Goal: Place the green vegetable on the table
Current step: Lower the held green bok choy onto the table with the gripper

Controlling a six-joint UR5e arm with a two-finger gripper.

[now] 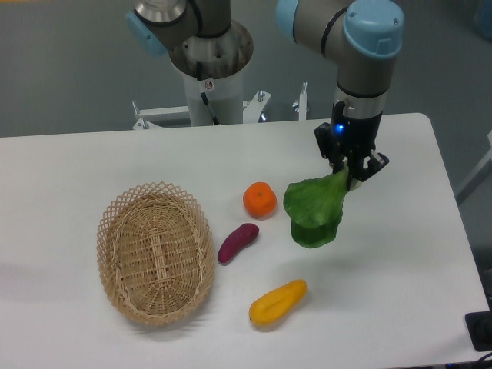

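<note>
Claw (355,171) pinching the bok choy (315,209) by its stem end.
Its broad, crinkled dark leaves hang above the smooth white table (400,292), just right of the round orange (260,200); the oval wicker basket (154,254) sits well left.

The green vegetable's (316,209) pale stem is hidden between the jaws; the table (400,307) is cut off at the bottom edge.

Vegetable (315,211) over table (400,261)
Dark green leaves hang at centre right, pale stem uppermost, above the white tabletop
</note>
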